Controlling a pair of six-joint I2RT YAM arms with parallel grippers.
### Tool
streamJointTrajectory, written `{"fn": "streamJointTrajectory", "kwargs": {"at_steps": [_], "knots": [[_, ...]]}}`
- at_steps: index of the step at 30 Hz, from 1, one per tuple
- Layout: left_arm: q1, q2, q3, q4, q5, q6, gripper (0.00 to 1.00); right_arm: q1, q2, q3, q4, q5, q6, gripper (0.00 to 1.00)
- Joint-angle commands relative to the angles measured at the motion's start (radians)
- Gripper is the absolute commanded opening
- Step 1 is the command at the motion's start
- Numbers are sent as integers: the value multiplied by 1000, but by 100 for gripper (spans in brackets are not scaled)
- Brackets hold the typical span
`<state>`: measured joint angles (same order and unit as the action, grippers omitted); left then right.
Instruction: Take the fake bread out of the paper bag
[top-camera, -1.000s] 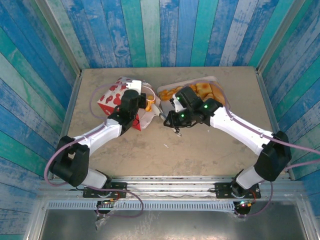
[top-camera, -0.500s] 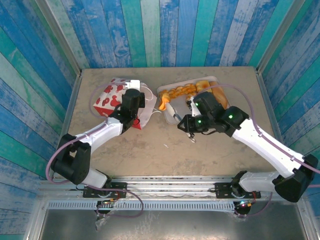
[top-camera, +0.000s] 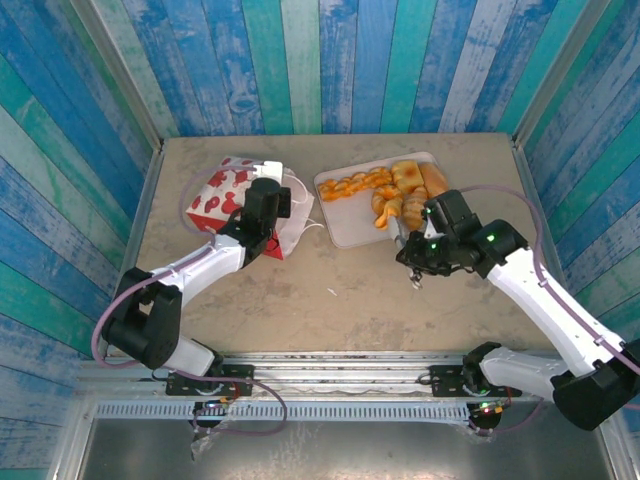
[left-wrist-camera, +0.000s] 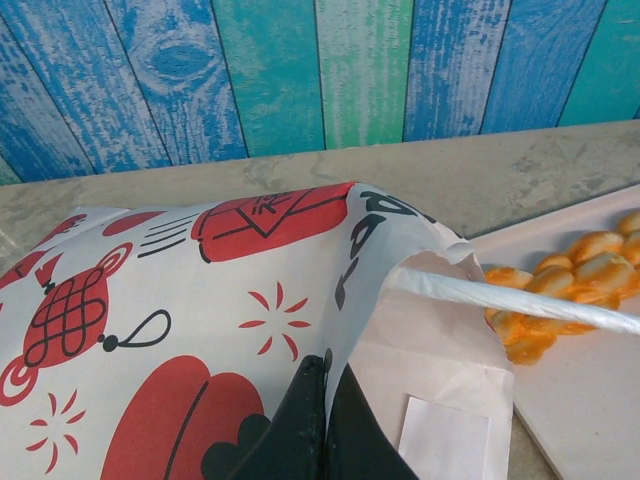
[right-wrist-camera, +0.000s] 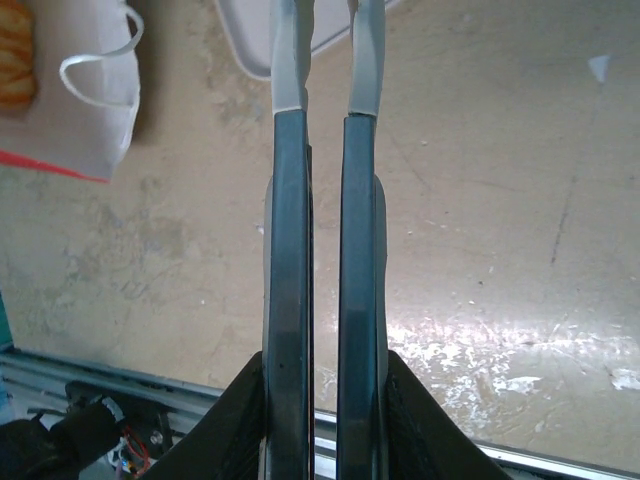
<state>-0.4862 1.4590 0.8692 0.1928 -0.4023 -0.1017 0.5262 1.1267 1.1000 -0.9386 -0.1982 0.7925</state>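
both wrist views show clamped tools: left tool (left-wrist-camera: 325, 395) on the paper bag (left-wrist-camera: 200, 290), right tool (right-wrist-camera: 325, 400) seemingly on tongs (right-wrist-camera: 290, 200).

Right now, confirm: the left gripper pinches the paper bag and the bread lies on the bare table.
Wrong: the bread lies on the white tray, as the top external view shows. The left gripper does pinch the paper bag.

paper bag (left-wrist-camera: 200, 280) interior hidden, tongs (right-wrist-camera: 288, 250) tips cut off at top edge, tray (left-wrist-camera: 590, 400) cropped at right
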Motion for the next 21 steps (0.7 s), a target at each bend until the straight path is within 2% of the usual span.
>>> {"fn": "streamJointTrajectory", "kwargs": {"at_steps": [1, 9, 21], "knots": [[0, -2, 31, -1, 47, 18, 0, -26, 23, 7, -1, -8, -1, 19], [0, 1, 22, 6, 52, 27, 0, -61, 118, 14, -2, -57, -27, 21], [0, 14, 22, 13, 60, 41, 0, -105, 173, 7, 28, -81, -35, 27]]}}
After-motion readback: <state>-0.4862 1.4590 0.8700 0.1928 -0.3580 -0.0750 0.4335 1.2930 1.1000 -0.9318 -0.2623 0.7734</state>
